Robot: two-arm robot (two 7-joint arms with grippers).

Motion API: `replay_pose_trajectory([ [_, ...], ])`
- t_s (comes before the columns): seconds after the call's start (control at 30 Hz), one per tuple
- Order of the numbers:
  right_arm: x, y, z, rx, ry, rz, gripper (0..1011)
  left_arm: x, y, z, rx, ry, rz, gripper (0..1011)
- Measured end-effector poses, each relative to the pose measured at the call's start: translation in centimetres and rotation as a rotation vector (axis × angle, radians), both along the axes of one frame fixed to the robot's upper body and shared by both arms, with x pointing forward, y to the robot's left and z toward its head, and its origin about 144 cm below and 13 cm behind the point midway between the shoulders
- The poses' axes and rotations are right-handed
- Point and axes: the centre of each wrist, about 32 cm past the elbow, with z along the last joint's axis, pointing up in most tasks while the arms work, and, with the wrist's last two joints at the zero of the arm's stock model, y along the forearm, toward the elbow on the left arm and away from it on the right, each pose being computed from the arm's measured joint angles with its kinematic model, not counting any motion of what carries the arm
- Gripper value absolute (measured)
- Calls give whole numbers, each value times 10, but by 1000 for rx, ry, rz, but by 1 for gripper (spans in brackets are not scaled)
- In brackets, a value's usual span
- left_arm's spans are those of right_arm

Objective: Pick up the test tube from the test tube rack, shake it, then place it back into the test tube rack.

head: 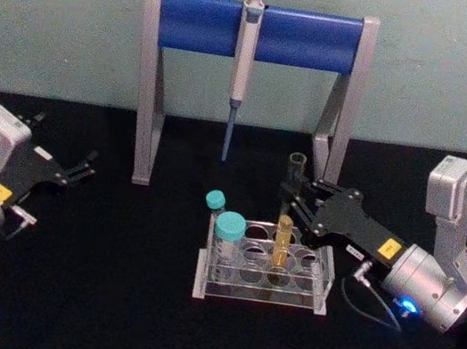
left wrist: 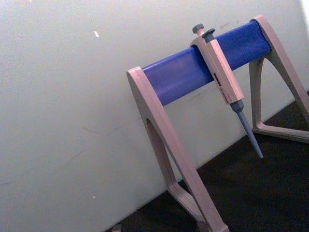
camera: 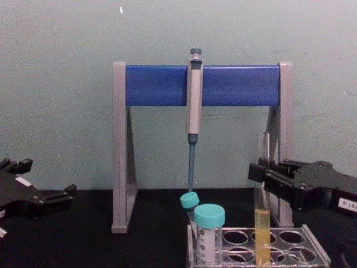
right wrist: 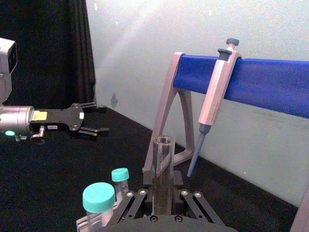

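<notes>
Now, head view: tube [head: 284, 224] stands upright in a hole near the middle of the rack [head: 315, 284], with yellow liquid in its lower part and its open mouth well above the top plate. Right gripper [head: 292, 198] reaches in from the right, jaws pinching the glass above the liquid. Capped tubes [head: 228, 228], two, teal, sit at the rack's left end. Left gripper [head: 83, 168] is parked far left over the black worktop [head: 121, 299], jaws spread, holding nothing. Stand [head: 152, 88] is behind the rack, with a pipette [head: 243, 59] hung on its blue bar.

Left wrist view: stand [left wrist: 159, 125] and pipette [left wrist: 224, 79] against the pale wall.

Right wrist view: tube [right wrist: 163, 164] rises between the jaws, which press it from both sides. Capped tubes [right wrist: 99, 198] are just beside. Left gripper [right wrist: 102, 120] is well apart, jaws spread.

Chest view: tube [camera: 262, 229] is partly in the rack [camera: 301, 240], still being lowered. Right gripper [camera: 262, 176] enters from the right edge and is clamped just above the liquid line.
</notes>
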Motion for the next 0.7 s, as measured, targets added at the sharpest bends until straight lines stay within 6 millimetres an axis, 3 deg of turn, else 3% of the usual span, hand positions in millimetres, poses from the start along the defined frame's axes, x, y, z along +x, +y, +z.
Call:
replay_pose_trajectory([
  [0.7,1,1,-4,-22,22,-3,229,0,0,0,0,0,0,1001],
])
